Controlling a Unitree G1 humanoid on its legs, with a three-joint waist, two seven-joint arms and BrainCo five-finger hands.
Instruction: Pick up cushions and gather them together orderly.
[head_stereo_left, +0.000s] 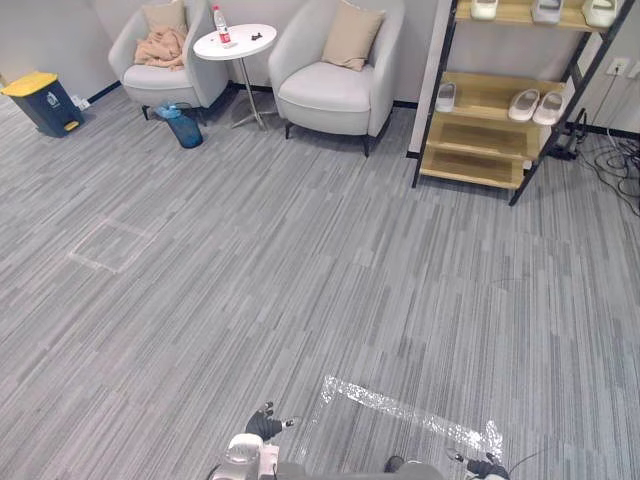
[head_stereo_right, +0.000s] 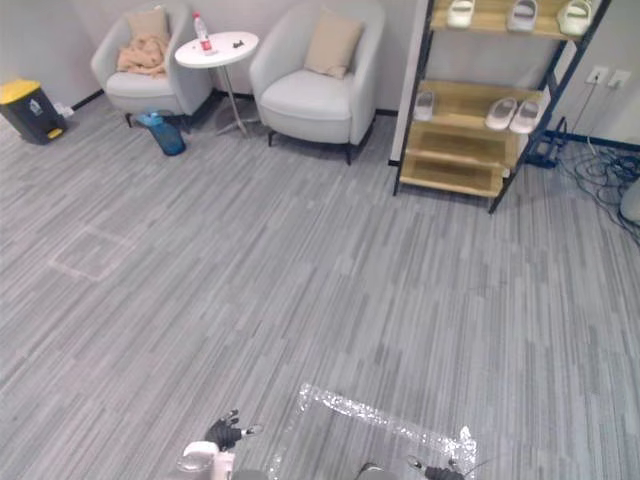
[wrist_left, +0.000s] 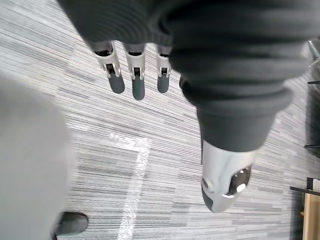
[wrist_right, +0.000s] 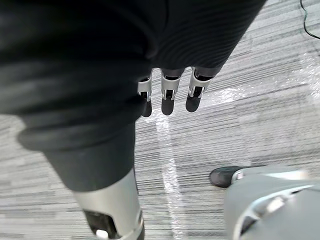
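Note:
Two beige cushions lean on the backs of two light grey armchairs at the far wall. One cushion stands on the right armchair. The other cushion is on the left armchair, above a crumpled pinkish cloth. My left hand hangs low at the bottom edge of the eye views, fingers straight over the floor and holding nothing. My right hand hangs at the lower right, its fingers also straight and empty. Both hands are far from the chairs.
A small round white table with a bottle stands between the armchairs. A blue bag lies by the left chair, a yellow-lidded bin at far left. A wooden shelf rack with slippers stands right. Tape strip marks the grey carpet.

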